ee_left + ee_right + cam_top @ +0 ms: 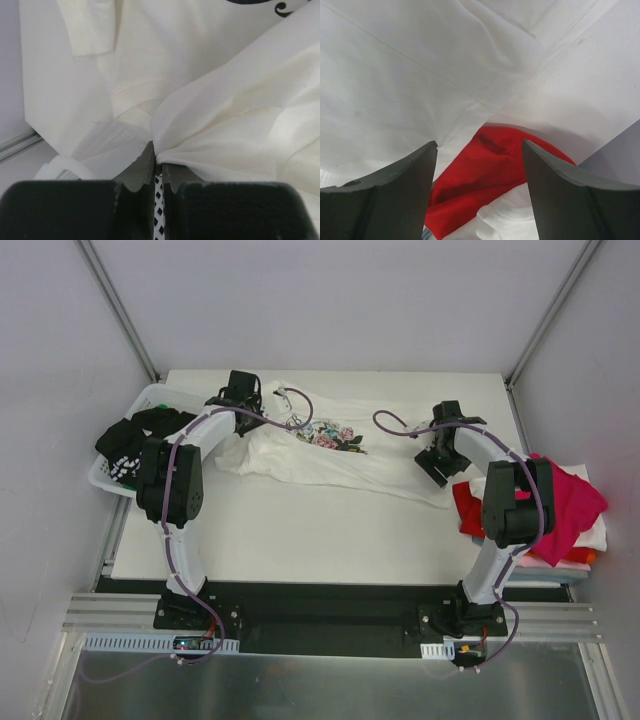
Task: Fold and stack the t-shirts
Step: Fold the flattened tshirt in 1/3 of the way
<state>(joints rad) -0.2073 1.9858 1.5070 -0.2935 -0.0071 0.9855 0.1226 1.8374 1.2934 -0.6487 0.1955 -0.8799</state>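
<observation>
Dark fingers of the left gripper (157,165) fill the bottom of the left wrist view. They are clenched together, with a gathered fold of the white t-shirt (225,130) pinched at their tips. From that pinch the cloth fans up and to the right, and a sleeve lies flat at the upper left of the frame. A bit of dark script shows at the top right corner.

In the top view the same shirt, with its pink-green floral print facing up, lies spread across the upper middle of the table (300,530). It runs from the left gripper at the upper left to the right side of the frame.

The right gripper (480,145) is released, its two fingers well apart with nothing between them. It hangs over the right end of the white shirt. In the right wrist view the shirt fills the upper part of the frame, and the red t-shirt (485,170) shows in the gap between the fingers, partly under the white shirt's edge.

At the right edge of the top view the red shirt lies beside a rumpled magenta t-shirt (575,500), which sits on a small pile with white and orange cloth peeking out beneath it. At the far left, a black t-shirt (125,445) with white print hangs over the rim of the white basket (100,475).
</observation>
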